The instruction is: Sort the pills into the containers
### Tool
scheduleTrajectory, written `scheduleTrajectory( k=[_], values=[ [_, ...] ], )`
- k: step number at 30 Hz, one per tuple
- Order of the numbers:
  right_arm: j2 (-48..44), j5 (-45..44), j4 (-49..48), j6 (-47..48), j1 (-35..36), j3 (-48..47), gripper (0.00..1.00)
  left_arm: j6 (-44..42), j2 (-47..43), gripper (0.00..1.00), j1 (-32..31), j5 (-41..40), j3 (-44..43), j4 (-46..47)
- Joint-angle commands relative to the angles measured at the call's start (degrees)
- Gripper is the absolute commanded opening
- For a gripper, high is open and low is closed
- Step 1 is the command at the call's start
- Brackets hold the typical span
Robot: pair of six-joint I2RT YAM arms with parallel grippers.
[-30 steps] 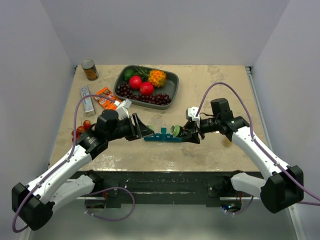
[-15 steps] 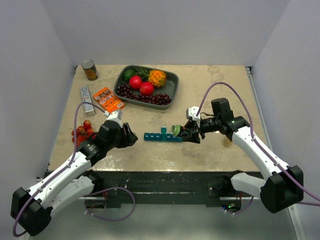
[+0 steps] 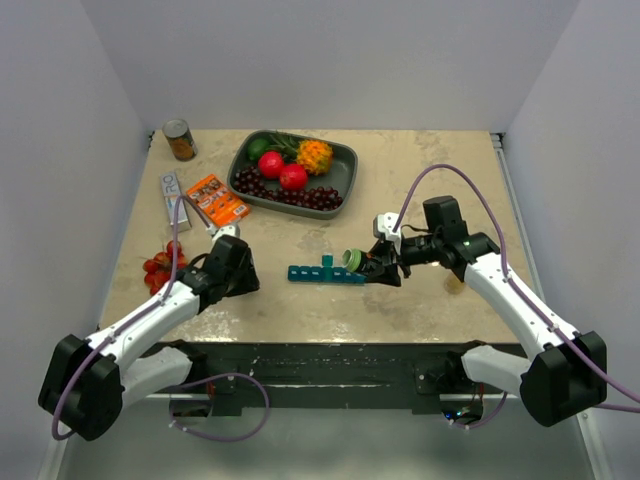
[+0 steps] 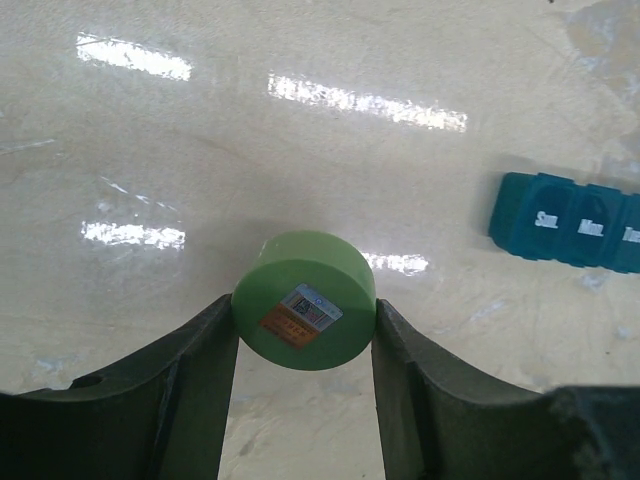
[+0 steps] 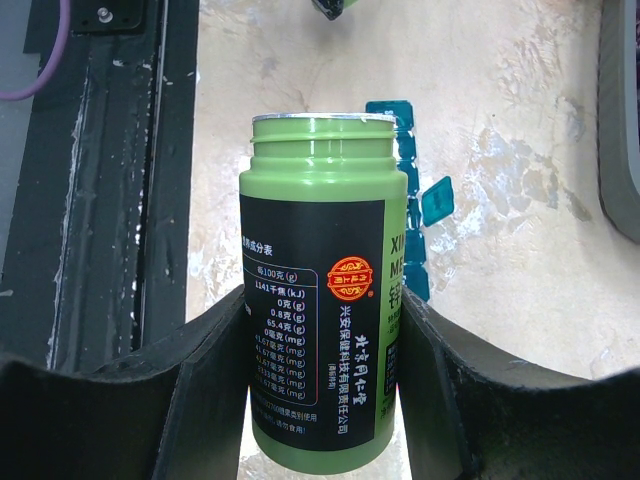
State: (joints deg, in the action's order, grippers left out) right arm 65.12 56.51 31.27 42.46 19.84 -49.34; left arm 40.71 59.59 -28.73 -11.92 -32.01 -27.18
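Observation:
The teal pill-organizer strip [image 3: 326, 273] lies mid-table with one lid standing up; its left end shows in the left wrist view [image 4: 570, 222], and part of it shows behind the bottle in the right wrist view [image 5: 412, 200]. My right gripper [image 3: 383, 268] is shut on an open green pill bottle [image 5: 320, 290] with a black label, tipped with its mouth [image 3: 352, 260] over the strip's right end. My left gripper [image 3: 240, 276], left of the strip, is shut on the green bottle cap [image 4: 304, 314] just above the tabletop. No pills are visible.
A dark grey tray [image 3: 345, 172] of fruit stands at the back. A tin can [image 3: 180, 140], a white tube [image 3: 174, 198] and an orange packet [image 3: 217, 197] lie back left. Red cherry tomatoes [image 3: 160, 265] lie beside my left arm.
My left gripper has pulled away leftward from the strip's left end, with the cap, and lowered toward the table. The right gripper and bottle have barely moved.

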Motion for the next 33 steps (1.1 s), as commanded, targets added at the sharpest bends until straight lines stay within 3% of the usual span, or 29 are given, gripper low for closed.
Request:
scheduleTrajectory(
  k=[1, 12, 22, 31, 33],
  values=[
    [-2.0, 1.9, -1.4, 0.3, -0.2, -0.1, 0.0, -2.7, 1.7, 0.02, 1.8, -1.7, -1.8, 1.6],
    [-1.8, 1.9, -1.5, 0.3, -0.4, 0.0, 0.0, -4.3, 5.3, 0.14, 4.1, 0.3, -0.5, 4.1],
    [-2.0, 2.0, -1.5, 0.3, -0.7, 0.1, 0.0, -4.3, 5.9, 0.4, 4.6, 0.3, -0.5, 4.1],
    [-2.2, 2.1, -1.5, 0.3, -0.7, 0.1, 0.0, -3.7, 6.0, 0.48, 4.6, -0.3, -0.8, 3.3],
    [-2.1, 2.2, -1.6, 0.2, -0.7, 0.0, 0.0, -3.6, 5.9, 0.54, 4.6, -0.3, -0.9, 3.1]
  ],
)
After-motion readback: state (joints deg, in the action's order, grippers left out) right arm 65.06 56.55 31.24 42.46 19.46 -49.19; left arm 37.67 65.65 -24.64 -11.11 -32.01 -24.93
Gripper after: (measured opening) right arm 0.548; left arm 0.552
